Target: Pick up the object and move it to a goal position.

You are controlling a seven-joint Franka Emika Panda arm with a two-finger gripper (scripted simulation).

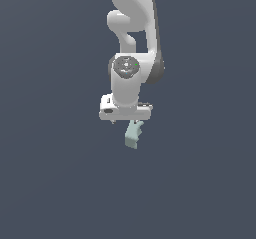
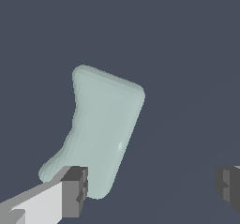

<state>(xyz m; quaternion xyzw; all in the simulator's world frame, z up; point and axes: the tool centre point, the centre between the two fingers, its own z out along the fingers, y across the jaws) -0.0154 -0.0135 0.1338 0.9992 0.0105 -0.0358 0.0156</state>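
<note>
**Ana:** Exterior view first. What does the arm look like?

**Ben:** The white robot arm (image 1: 131, 58) reaches down from the top of the picture, and its hand points straight downward. The gripper (image 1: 131, 123) sits at the low end of the arm, under the wide white hand block. Behind everything is one flat, dark blue-grey surface, with nothing else on it.

**Ana:** And the object?

**Ben:** The object (image 1: 133, 134), pale mint-green with a notched edge, lies on the surface below the hand, slightly toward the exterior view's right of the hand's middle. Its upper end appears just below the underside of the hand. Only small fingertips show from this angle, so the grip cannot be judged here.

**Ana:** Wrist view, then?

**Ben:** The object (image 2: 104, 129) fills the middle of that picture, a tapering block with rounded corners, one stepped side and one fairly straight side. One dark grey fingertip (image 2: 75, 191) overlaps the object's wider, flared end but does not touch it. The other fingertip (image 2: 228, 184) stands well apart from the object, with bare background between them.

**Ana:** So how do the jaws stand?

**Ben:** They stand wide, far wider than the object. Neither finger is against it, so it is not clamped at all.
</note>
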